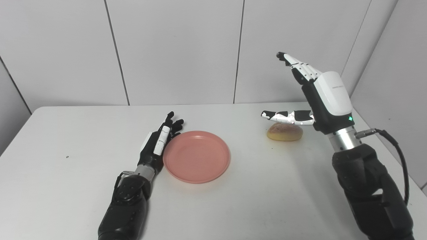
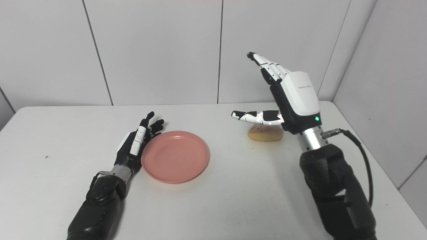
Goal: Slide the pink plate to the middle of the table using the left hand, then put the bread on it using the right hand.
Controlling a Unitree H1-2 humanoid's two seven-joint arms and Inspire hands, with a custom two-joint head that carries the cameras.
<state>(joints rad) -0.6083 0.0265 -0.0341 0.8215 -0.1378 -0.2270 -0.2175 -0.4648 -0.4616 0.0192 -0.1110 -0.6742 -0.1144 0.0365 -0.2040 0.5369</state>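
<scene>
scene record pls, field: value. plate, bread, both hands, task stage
plate: pink plate flat on the white table, near the middle
bread: bread on table, right of plate, apart from it
left hand: left hand open, low, along plate's left rim
right hand: right hand open, raised over the bread, thumb above it, holding nothing
stage: bread not yet picked up

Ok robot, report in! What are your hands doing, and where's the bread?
Left hand open, flat against plate edge. Right hand open, raised over bread. Bread on table, right of plate, not yet grasped. Nothing in the way.
</scene>
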